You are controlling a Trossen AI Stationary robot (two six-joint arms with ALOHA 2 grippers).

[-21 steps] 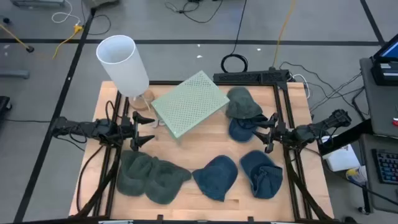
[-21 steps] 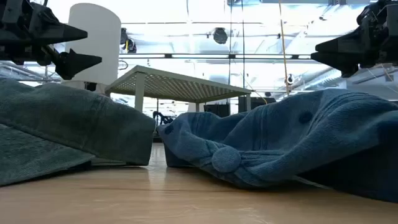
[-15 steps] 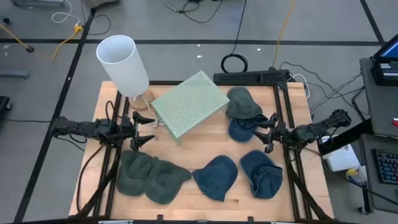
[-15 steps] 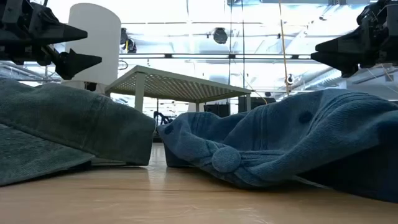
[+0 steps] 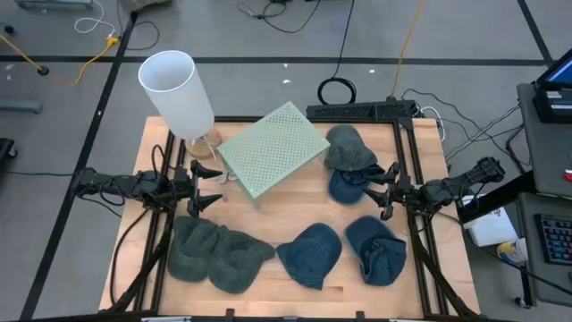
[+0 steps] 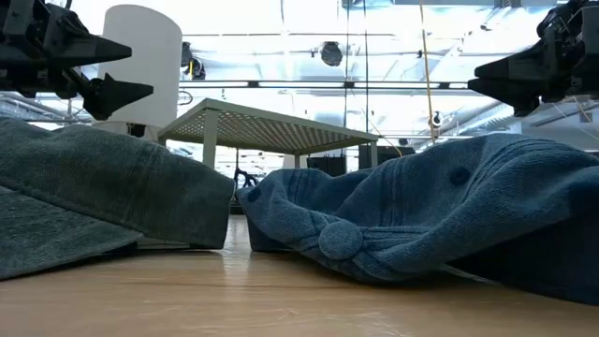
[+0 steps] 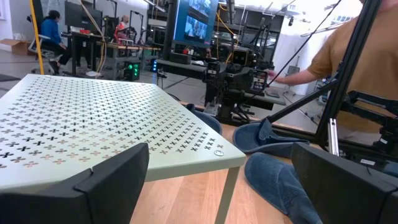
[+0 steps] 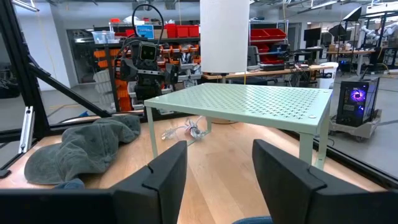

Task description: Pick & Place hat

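Six hats point(image 5: 309, 255), apparently all limp, tabletop.

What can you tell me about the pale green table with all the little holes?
The pale green perforated metal table is a low rectangular stand with a flat top full of small cross-shaped holes and thin square legs. It stands upright on the wooden tabletop, turned at an angle, beside the white cylinder. Nothing lies on it, and neither tool touches it.

I see a grey floor point(image 5: 268, 40) strewn with cables around the wooden table point(image 5: 295, 210). Beyond the table's far edge, bright ceiling lights point(image 6: 281, 42) glare. Shelves with red bins point(image 8: 177, 30) line one wall; a person point(image 7: 53, 34) sits at a desk.
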